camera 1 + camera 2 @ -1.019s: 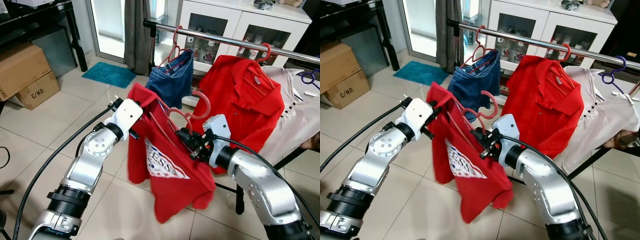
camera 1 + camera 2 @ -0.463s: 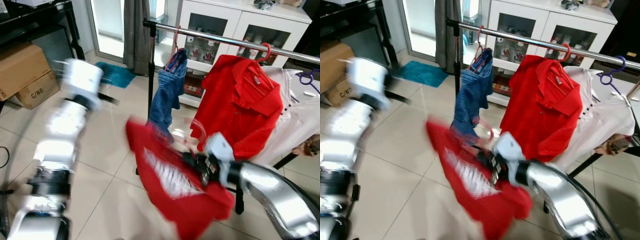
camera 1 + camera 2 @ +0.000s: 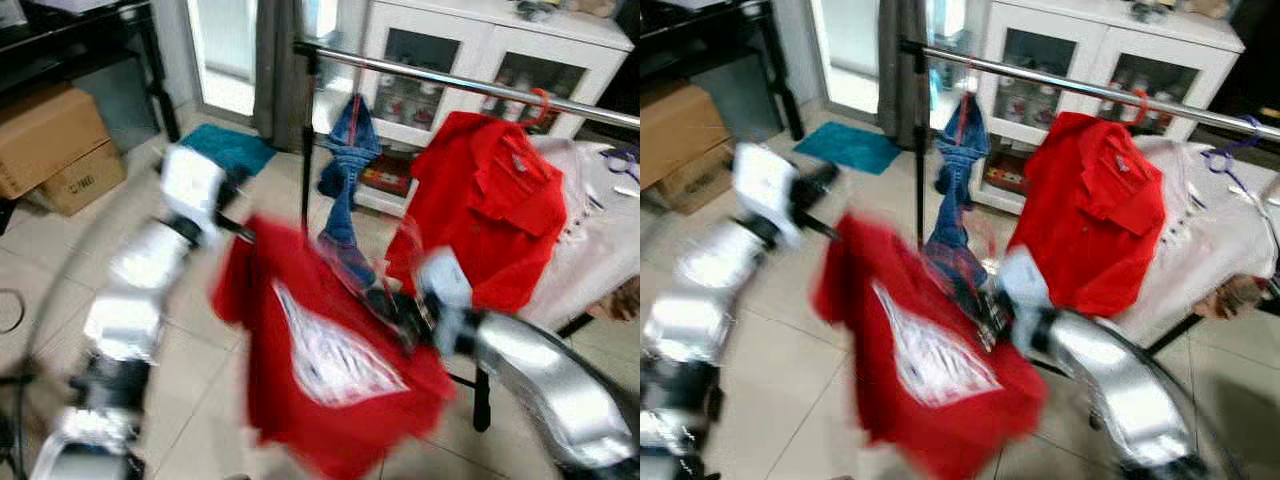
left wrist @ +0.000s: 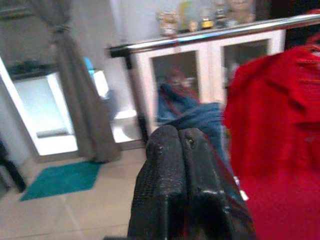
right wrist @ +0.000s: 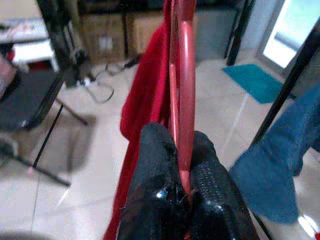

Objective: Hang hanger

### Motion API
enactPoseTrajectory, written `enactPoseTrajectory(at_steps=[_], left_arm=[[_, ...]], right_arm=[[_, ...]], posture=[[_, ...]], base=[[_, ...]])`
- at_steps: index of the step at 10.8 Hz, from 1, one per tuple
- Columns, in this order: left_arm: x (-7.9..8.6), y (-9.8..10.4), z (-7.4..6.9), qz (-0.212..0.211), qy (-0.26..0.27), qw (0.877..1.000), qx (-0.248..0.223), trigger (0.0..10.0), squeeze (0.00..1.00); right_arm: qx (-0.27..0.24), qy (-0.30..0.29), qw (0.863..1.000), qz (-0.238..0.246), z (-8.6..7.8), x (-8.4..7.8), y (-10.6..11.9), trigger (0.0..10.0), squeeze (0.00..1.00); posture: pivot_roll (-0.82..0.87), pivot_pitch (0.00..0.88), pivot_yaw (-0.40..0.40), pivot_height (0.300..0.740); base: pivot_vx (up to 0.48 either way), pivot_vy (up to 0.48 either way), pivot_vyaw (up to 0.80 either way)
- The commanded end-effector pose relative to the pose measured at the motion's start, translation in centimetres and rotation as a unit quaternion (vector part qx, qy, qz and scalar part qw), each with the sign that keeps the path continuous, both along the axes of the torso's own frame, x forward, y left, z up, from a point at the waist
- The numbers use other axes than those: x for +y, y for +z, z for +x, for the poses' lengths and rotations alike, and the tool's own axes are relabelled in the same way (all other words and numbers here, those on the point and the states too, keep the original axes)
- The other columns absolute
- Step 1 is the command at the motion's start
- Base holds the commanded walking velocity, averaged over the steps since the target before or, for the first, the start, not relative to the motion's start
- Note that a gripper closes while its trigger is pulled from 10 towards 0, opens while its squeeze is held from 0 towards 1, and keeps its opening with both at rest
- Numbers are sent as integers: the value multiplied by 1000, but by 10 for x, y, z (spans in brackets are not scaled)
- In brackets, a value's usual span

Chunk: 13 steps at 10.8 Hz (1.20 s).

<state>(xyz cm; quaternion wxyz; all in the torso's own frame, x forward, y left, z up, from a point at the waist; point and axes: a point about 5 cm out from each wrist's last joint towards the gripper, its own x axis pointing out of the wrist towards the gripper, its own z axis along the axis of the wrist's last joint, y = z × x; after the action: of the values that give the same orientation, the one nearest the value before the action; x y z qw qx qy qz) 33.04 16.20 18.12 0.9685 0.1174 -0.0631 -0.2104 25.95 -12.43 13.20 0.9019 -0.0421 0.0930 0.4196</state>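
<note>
A red T-shirt (image 3: pixel 330 370) with a white print hangs on a red hanger (image 5: pixel 185 100), below and in front of the metal rail (image 3: pixel 450 80). My right gripper (image 3: pixel 385 300) is shut on that hanger; in the right wrist view its fingers (image 5: pixel 150 165) clamp the hanger's red bar. My left gripper (image 3: pixel 240 228) sits at the shirt's left shoulder. The left wrist view shows its fingers (image 4: pixel 165 150) pressed together, with the red cloth beside them. Both eye views are blurred.
On the rail hang blue jeans (image 3: pixel 345 170), a red polo shirt (image 3: pixel 490 200) and a white garment (image 3: pixel 590 250). A white glass-door cabinet (image 3: pixel 480 40) stands behind. Cardboard boxes (image 3: pixel 50 140) and a teal mat (image 3: pixel 225 150) lie on the tiled floor at left.
My left arm swung out to the left, away from the shirt, and has come back to its shoulder. The shirt in my right gripper dropped, then spread out wider.
</note>
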Motion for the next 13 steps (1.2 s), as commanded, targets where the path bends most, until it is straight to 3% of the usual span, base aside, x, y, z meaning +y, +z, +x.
enactPoseTrajectory(at_steps=[1, 4, 9, 10, 11, 13], left_arm=[[-7, -1, -2, 8, 5, 1000, -13, 10000, 1000], [-29, -8, -8, 14, -15, 1000, -22, 10000, 1000], [-40, -18, -7, 28, -29, 999, -5, 10000, 1000], [-43, -20, -9, 34, -37, 999, -2, 10000, 675], [-40, -22, -7, 46, -17, 999, -1, 10000, 0], [-30, -24, -2, 54, 28, 998, 1, 10000, 0]], right_arm=[[-16, -18, 1000, 14, 8, 3, 11, 0, 0], [-16, -6, 999, 36, 20, 31, 20, 0, 0], [-20, 8, 999, 49, 21, 41, 29, 0, 0], [-21, 12, 998, 51, 20, 43, 30, 0, 0], [-21, 17, 998, 53, 20, 44, 31, 0, 0], [-22, 21, 998, 61, 20, 44, 35, 0, 0]], posture=[[-100, 0, -33, 740], [-93, 0, -49, 740], [-106, 0, -48, 740], [-107, 0, -47, 740], [-109, 0, -47, 740], [-108, 0, -52, 740]], base=[[0, 0, 0], [0, 0, 0], [0, 0, 0], [0, 0, 0], [0, 0, 0], [0, 0, 0]])
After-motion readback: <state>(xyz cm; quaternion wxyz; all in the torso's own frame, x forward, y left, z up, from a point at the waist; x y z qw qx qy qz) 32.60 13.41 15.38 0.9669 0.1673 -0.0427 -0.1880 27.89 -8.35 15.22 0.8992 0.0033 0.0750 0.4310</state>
